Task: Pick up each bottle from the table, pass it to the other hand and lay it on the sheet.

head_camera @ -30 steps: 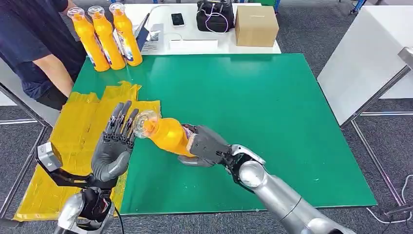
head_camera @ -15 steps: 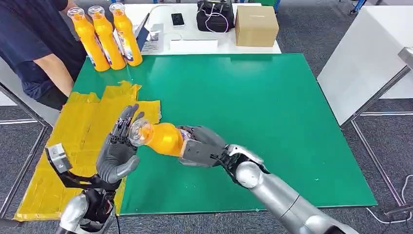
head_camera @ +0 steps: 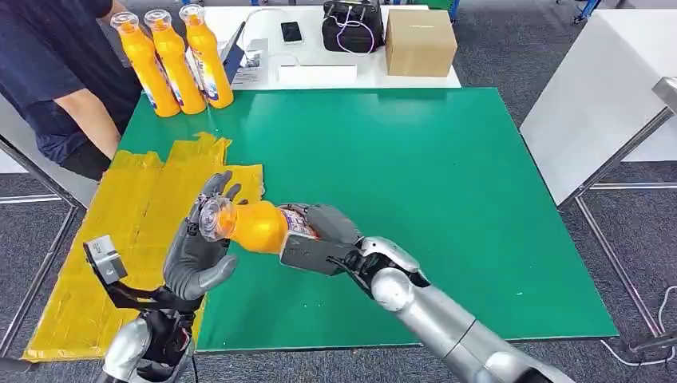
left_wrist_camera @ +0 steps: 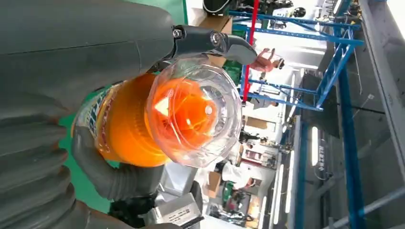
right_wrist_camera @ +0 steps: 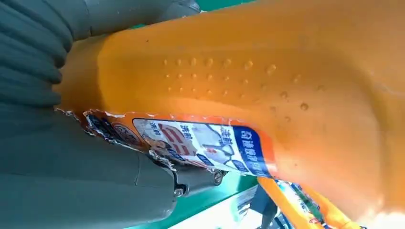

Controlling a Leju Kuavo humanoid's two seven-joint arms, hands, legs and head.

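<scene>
My right hand (head_camera: 319,239) grips an orange bottle (head_camera: 257,227) by its labelled body, holding it level above the green table with its clear cap (head_camera: 212,219) pointing left. The cap sits against the palm of my left hand (head_camera: 198,254), whose fingers stand up behind it, spread and not closed round the bottle. In the left wrist view the cap (left_wrist_camera: 193,114) faces the camera with the orange body behind it. The right wrist view is close on the bottle's body and torn label (right_wrist_camera: 200,138). Three more orange bottles (head_camera: 172,60) stand at the table's far left corner. The yellow sheet (head_camera: 120,239) lies along the left side.
A person in a dark shirt (head_camera: 56,72) stands at the far left beside the sheet. Behind the green table (head_camera: 447,199) a white table carries a cardboard box (head_camera: 419,41), a black bag (head_camera: 352,25) and a phone (head_camera: 291,31). Another white table (head_camera: 607,88) stands to the right.
My right hand has carried the bottle further left, and my left hand has come down a little to meet it. The cap has gone from beside the left fingers to against the palm.
</scene>
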